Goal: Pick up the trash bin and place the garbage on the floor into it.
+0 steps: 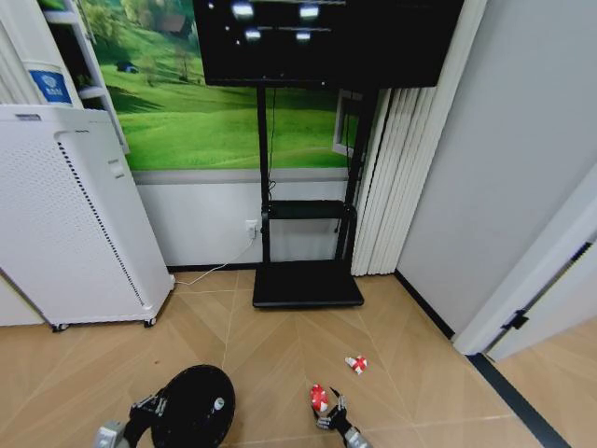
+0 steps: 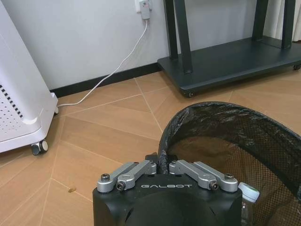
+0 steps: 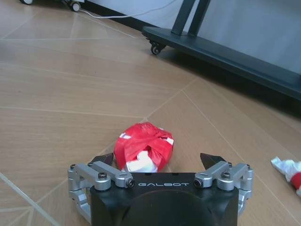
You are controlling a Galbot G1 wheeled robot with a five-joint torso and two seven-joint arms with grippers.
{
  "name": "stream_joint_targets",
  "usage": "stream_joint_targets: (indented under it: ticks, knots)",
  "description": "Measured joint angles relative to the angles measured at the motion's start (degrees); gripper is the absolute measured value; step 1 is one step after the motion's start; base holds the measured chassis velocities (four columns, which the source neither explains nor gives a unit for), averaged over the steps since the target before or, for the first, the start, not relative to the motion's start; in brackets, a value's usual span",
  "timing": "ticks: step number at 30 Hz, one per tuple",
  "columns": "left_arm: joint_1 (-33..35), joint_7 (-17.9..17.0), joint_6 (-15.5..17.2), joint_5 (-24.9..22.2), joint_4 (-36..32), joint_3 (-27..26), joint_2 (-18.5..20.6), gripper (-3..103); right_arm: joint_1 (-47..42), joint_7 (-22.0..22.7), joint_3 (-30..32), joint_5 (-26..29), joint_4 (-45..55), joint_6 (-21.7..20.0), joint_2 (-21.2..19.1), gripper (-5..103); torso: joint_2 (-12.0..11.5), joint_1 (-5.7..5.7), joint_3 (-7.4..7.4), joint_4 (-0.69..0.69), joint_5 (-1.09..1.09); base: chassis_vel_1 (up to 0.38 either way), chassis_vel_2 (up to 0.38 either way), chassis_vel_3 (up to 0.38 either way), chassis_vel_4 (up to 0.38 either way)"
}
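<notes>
The black mesh trash bin [image 1: 194,406] hangs low at the left, and my left gripper [image 1: 154,408] is shut on its rim. In the left wrist view the left gripper [image 2: 162,162] pinches the rim of the trash bin [image 2: 244,136], and a small clear bottle [image 2: 248,194] lies inside. My right gripper [image 1: 328,417] is down at the floor, open, with a crumpled red-and-white wrapper [image 1: 319,399] between its fingers. The right wrist view shows that wrapper [image 3: 143,149] inside the right gripper [image 3: 158,161], not squeezed. A second wrapper [image 1: 355,363] lies farther right on the floor [image 3: 288,168].
A tall white perforated appliance [image 1: 65,224] on castors stands at the left wall, its cable running to a socket [image 2: 143,5]. The black TV stand base [image 1: 306,283] sits ahead. A door frame [image 1: 532,280] is at the right. Wood floor lies between.
</notes>
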Motion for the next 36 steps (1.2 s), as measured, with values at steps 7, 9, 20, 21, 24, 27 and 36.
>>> stream_joint_targets:
  ticks: [7, 9, 20, 21, 24, 27, 36]
  knots:
    - [0.4, 0.3, -0.2, 0.2, -0.2, -0.1, -0.2, 6, 1.0, -2.9, 0.5, 3.0, -2.4, -0.9, 1.0, 87, 0.0, 0.00, 0.00, 0.01, -0.01, 0.000, 0.000, 0.000, 0.000]
    - [0.4, 0.3, -0.2, 0.2, -0.2, -0.1, -0.2, 6, 1.1, -3.2, 0.5, 3.2, -2.5, -1.0, 1.2, 82, 0.0, 0.00, 0.00, 0.01, -0.01, 0.000, 0.000, 0.000, 0.000]
    - [1.0, 0.4, -0.9, 0.3, -0.2, -0.6, -0.1, 6, 0.9, -3.7, 0.8, 3.5, -1.9, -0.7, 0.8, 38, 0.0, 0.00, 0.00, 0.01, 0.00, 0.000, 0.000, 0.000, 0.000]
    - [1.0, 0.4, -0.9, 0.3, -0.2, -0.6, 0.0, 6, 0.9, -3.7, 0.9, 3.4, -1.7, -0.6, 0.6, 33, 0.0, 0.00, 0.01, 0.01, 0.00, 0.000, 0.000, 0.000, 0.000]
    - [0.7, 0.4, -0.9, 0.3, -0.1, -0.6, 0.1, 6, 1.0, -3.6, 1.6, 2.8, -1.5, -0.2, 0.5, 22, 0.0, 0.00, 0.01, 0.01, 0.00, 0.000, 0.000, 0.000, 0.000]
    - [0.3, 0.4, -0.9, 0.1, -0.1, -0.5, 0.4, 6, 0.9, -3.5, 1.8, 1.7, -1.2, 0.2, 0.4, 8, 0.0, 0.00, 0.01, 0.02, 0.00, 0.000, 0.000, 0.000, 0.000]
    - [0.1, 0.2, -0.9, 0.0, -0.3, -0.3, 0.3, 6, -0.3, -2.5, 2.9, -1.3, -1.0, 1.0, 0.7, 18, 0.0, 0.00, 0.01, 0.01, 0.00, 0.000, 0.000, 0.000, 0.000]
